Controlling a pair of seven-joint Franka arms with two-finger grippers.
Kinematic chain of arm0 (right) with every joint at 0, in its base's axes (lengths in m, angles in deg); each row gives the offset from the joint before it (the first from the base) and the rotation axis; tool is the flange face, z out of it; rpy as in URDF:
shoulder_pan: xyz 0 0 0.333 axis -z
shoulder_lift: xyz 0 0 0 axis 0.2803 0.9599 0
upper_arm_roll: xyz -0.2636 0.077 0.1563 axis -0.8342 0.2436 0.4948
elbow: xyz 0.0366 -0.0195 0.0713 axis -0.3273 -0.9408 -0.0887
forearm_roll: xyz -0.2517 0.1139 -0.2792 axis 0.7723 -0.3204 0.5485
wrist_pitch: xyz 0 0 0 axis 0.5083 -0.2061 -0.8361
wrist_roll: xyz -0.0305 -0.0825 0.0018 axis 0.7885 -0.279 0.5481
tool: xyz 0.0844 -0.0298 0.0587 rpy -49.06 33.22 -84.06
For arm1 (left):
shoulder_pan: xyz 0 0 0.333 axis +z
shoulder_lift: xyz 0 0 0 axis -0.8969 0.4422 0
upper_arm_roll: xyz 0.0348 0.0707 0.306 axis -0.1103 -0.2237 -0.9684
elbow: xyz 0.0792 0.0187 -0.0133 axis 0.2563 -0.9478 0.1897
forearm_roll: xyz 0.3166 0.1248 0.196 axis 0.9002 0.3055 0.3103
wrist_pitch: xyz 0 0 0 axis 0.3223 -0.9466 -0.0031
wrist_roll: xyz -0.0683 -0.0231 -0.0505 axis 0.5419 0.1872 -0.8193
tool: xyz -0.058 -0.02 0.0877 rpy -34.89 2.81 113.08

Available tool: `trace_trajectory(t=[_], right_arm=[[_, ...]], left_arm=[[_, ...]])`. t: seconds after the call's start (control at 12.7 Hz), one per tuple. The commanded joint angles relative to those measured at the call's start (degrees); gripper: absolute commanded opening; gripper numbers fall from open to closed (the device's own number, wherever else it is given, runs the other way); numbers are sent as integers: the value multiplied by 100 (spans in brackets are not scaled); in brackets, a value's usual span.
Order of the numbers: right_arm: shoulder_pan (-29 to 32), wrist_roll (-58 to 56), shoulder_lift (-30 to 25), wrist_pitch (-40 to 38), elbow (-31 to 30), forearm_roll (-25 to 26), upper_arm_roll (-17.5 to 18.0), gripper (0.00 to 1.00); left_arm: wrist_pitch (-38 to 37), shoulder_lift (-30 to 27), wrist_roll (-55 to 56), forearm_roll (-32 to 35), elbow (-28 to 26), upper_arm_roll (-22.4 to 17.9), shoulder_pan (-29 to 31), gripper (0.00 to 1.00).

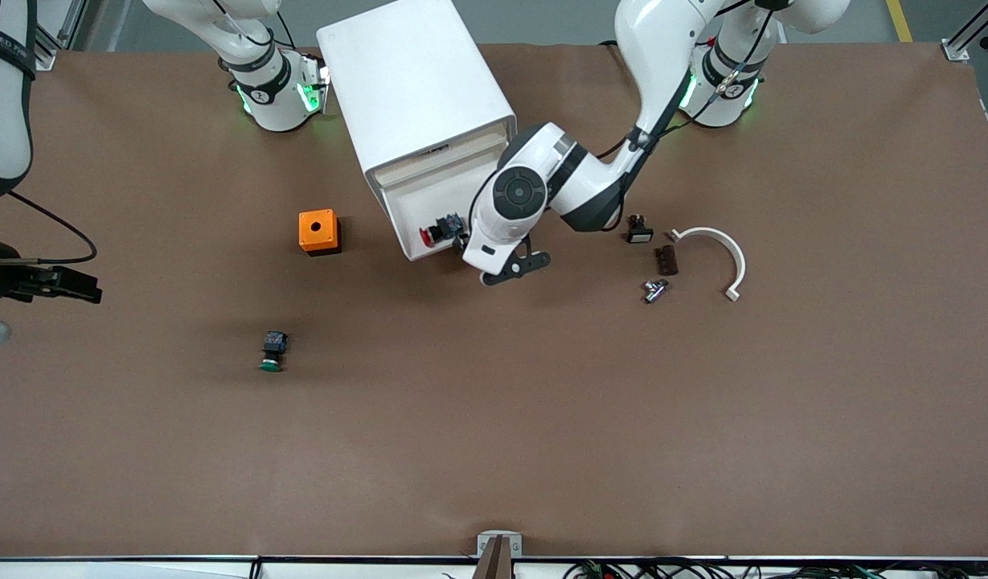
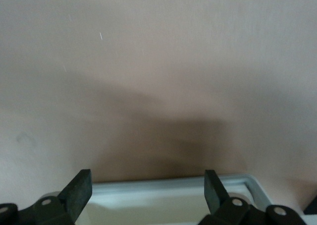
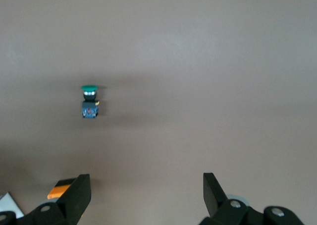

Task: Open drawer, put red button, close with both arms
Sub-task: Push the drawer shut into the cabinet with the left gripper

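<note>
The white cabinet [image 1: 413, 80] stands between the arms' bases with its lowest drawer [image 1: 417, 201] pulled out. The red button [image 1: 436, 232] lies in that drawer near its front rim, red cap toward the right arm's end. My left gripper [image 1: 467, 245] is over the drawer's front corner, beside the button, mostly hidden under its wrist. In the left wrist view it [image 2: 147, 185] is open and empty over the drawer's front rim [image 2: 163, 185]. My right gripper [image 1: 92, 289] waits high over the table at the right arm's end. It [image 3: 147, 188] is open and empty.
An orange box [image 1: 318, 232] stands beside the drawer toward the right arm's end. A green-capped button [image 1: 273, 351] lies nearer the front camera and shows in the right wrist view [image 3: 89, 102]. Small parts [image 1: 654, 265] and a white curved piece [image 1: 729, 243] lie toward the left arm's end.
</note>
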Motion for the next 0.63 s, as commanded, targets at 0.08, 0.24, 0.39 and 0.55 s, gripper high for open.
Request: trace_trajectory(t=[0.08, 0.24, 0.39, 0.55], right_arm=[[25, 59, -160, -402, 16, -293, 79, 100], [96, 51, -450, -489, -176, -551, 61, 100], [96, 33, -705, -463, -291, -551, 61, 100], [87, 7, -994, -490, -431, -507, 61, 100]], left_arm=[[78, -194, 536, -2, -244, 488, 0, 100], [79, -194, 800, -2, -279, 726, 0, 100], [79, -194, 994, -2, -367, 937, 0, 100], [70, -203, 1153, -2, -411, 1008, 0, 100]])
